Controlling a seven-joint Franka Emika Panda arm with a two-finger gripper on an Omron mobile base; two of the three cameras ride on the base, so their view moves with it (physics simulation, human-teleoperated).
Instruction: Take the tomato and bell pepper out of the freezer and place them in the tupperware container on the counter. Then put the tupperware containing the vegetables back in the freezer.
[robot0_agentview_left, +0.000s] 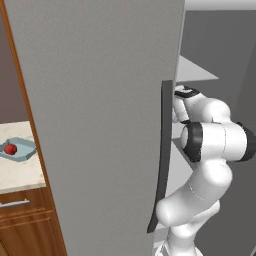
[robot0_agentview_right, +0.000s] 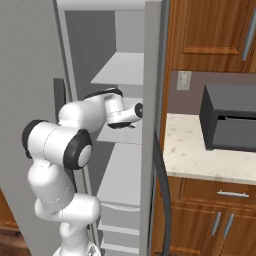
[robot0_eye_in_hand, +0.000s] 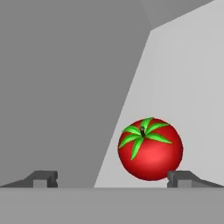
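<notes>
My gripper (robot0_eye_in_hand: 113, 179) is inside the freezer (robot0_agentview_left: 100, 125) and open, with nothing between its tips. The tomato (robot0_eye_in_hand: 150, 148), red with a green star-shaped top, lies on a pale shelf just ahead, nearer the right fingertip (robot0_eye_in_hand: 183, 178) and not touching it. My arm reaches in past the open door's dark handle (robot0_agentview_left: 162, 150) at middle-shelf height (robot0_agentview_right: 120, 135). At the far left, the light blue-grey tupperware container (robot0_agentview_left: 24, 155) sits on the beige counter (robot0_agentview_left: 15, 175). The red bell pepper rests inside it.
The big grey freezer door stands between my arm and the left counter. A second door edge (robot0_agentview_right: 150, 125) borders the opening on the right. Beyond it a dark microwave (robot0_agentview_right: 230, 120) sits on another counter (robot0_agentview_right: 190, 155), with wooden cabinets (robot0_agentview_right: 210, 30) above and below.
</notes>
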